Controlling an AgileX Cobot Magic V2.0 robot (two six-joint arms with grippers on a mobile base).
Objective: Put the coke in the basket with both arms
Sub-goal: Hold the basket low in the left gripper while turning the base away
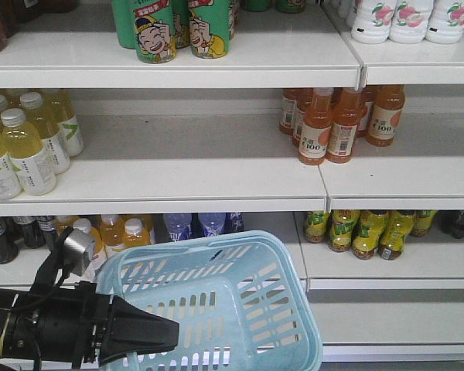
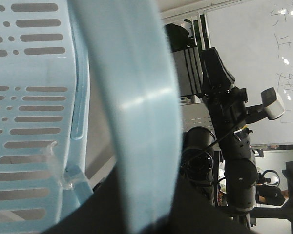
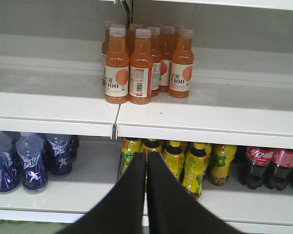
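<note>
Gripping basket (image 2: 146,122), left fingers (image 2: 195,214) clamp; right fingers (image 3: 132,200) meet.

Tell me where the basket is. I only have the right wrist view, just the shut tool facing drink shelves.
Observer: The light blue basket sits low in the front view, tilted before the bottom shelf.
Operator: Is anything holding it?
Observer: The left tool is shut on its handle, as the left wrist view shows.
Operator: Anything inside?
Observer: Nothing shows inside it.
</note>
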